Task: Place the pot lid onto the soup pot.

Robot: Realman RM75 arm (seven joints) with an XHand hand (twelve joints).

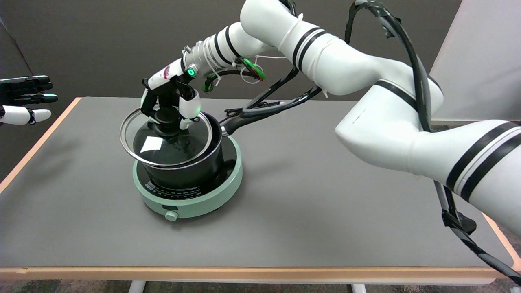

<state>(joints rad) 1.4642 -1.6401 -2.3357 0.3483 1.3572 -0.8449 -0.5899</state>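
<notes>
My right hand [171, 103] grips the pot lid [167, 140] by its knob, lid tilted over the soup pot [191, 173], whose handle points right.

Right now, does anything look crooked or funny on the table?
Yes. The glass pot lid is not sitting flat on the soup pot. It is tilted and hangs out past the pot's left side, held by its knob in the right hand. Nothing looks spilled or broken.

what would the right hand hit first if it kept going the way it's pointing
The right hand points down and grips the lid by its knob, so it would likely press the lid onto the pot rim; the gap is unclear.
</notes>
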